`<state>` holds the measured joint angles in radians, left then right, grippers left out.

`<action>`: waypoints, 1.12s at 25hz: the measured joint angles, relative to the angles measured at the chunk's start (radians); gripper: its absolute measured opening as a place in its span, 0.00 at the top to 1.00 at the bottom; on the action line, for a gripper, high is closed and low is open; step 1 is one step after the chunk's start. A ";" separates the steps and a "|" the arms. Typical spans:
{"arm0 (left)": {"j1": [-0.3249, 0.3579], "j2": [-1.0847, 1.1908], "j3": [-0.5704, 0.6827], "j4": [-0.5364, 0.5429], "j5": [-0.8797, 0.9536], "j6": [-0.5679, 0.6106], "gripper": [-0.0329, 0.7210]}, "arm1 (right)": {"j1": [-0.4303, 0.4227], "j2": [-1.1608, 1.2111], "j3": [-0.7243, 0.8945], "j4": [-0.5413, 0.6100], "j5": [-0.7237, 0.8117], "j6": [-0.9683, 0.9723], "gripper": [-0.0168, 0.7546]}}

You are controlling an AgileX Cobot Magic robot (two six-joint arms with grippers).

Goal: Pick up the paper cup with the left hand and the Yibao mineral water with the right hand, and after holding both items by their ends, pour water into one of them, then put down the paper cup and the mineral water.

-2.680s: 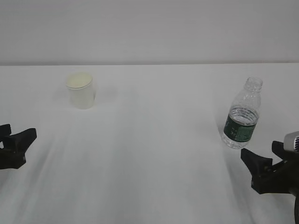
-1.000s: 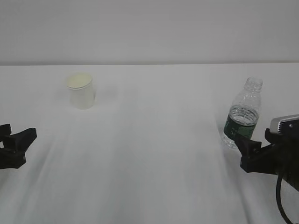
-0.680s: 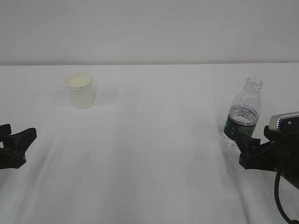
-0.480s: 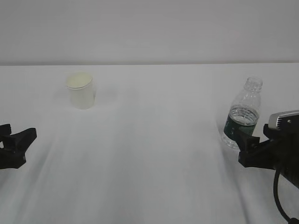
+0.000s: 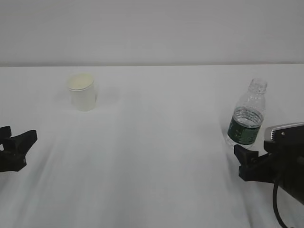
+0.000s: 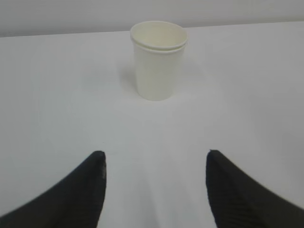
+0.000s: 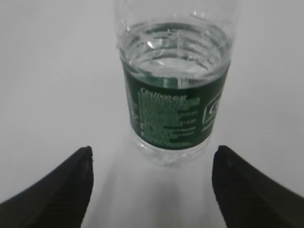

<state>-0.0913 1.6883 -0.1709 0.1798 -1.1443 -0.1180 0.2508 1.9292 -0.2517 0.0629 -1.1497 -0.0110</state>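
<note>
The paper cup [image 5: 82,91] stands upright at the far left of the white table, cream-white and empty; in the left wrist view the paper cup [image 6: 158,59] is straight ahead and well beyond the fingertips. My left gripper [image 5: 18,145] [image 6: 156,154] rests low at the left edge, open with nothing in it. The Yibao mineral water [image 5: 247,121] stands upright at the right, uncapped, with a dark green label. My right gripper [image 5: 251,161] [image 7: 153,149] is open just in front of the bottle's base [image 7: 175,95], its fingers spread wider than the bottle and apart from it.
The white table [image 5: 156,156] runs back to a grey wall; its rear edge [image 5: 152,65] crosses the whole view. Bare tabletop lies between the cup and the bottle.
The right gripper has shifted slightly down and left in the exterior view, staying open in front of the bottle. The left arm, cup and bottle have not moved.
</note>
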 joint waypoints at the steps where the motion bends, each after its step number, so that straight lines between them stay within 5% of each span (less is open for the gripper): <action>1: 0.000 0.000 0.000 0.000 0.000 0.000 0.33 | 0.000 0.010 0.000 0.000 0.000 0.000 0.21; 28: 0.000 0.000 0.000 0.000 0.000 0.000 0.33 | 0.000 0.042 -0.083 0.018 0.000 0.000 0.21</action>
<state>-0.0913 1.6883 -0.1709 0.1798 -1.1443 -0.1180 0.2508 1.9710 -0.3343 0.0810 -1.1497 -0.0110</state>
